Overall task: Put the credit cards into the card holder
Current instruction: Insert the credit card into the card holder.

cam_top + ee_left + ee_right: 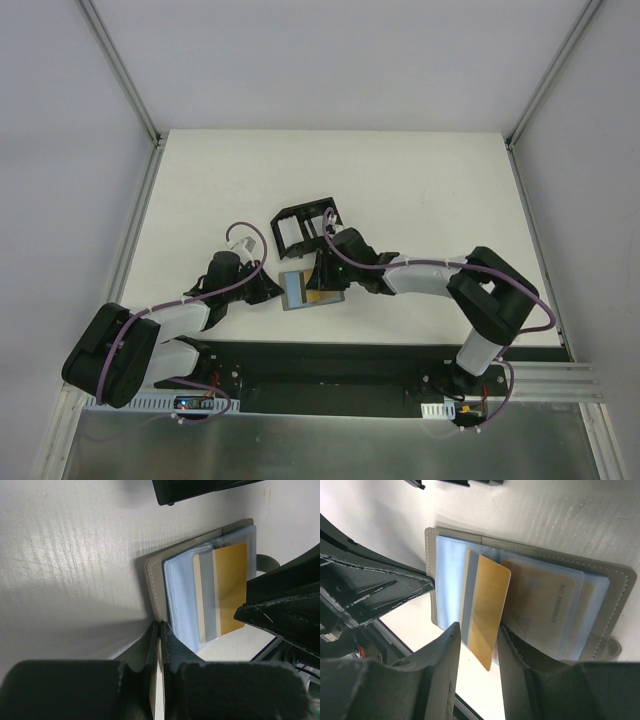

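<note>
The grey card holder [293, 290] lies open on the table, pale blue sleeves up; it also shows in the left wrist view [155, 580] and the right wrist view [431, 545]. My left gripper [160, 626] is shut on the edge of its grey cover, at its left side in the top view [270, 288]. A gold-yellow credit card [487, 610] sits partly in a sleeve, one corner sticking out past the holder's edge [230, 585]. My right gripper [476, 627] straddles that card with its jaws apart. A pale card [201, 600] lies beside it, and another card [545, 605] sits inside a sleeve.
The black plastic tray with dividers [308, 228] stands just behind the holder, close to my right wrist; its edge shows at the top of the left wrist view [200, 490]. The white table [450, 190] has metal rails along both sides.
</note>
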{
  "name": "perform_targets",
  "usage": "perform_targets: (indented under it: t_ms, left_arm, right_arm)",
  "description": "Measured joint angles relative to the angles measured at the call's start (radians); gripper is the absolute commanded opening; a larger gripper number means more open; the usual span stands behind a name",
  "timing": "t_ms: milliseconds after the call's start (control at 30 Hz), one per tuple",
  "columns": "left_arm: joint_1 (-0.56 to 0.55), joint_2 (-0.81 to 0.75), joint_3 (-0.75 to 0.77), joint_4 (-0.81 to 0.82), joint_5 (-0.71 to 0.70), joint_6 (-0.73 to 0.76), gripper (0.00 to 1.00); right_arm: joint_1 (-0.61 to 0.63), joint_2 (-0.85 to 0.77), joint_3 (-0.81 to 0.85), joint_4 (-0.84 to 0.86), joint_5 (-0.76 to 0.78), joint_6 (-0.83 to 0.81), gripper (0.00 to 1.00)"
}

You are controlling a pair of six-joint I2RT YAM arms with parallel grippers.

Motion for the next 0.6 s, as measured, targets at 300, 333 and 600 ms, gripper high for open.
perform_targets:
  t_ms: [300,333,600]
  left_arm:
    - [0.0,0.0,0.0,0.0,0.002,0.0,0.0]
    - [0.0,0.0,0.0,0.0,0.002,0.0,0.0]
    - [0.0,-0.004,0.0,-0.002,0.002,0.0,0.0]
  right_arm:
    - [0.049,0.072,0.146,-0.155,0.028,-0.05,0.41]
    - [0.054,0.082,0.154,-0.161,0.028,-0.051,0.41]
    - [0.068,0.095,0.168,-0.18,0.041,-0.056,0.44]
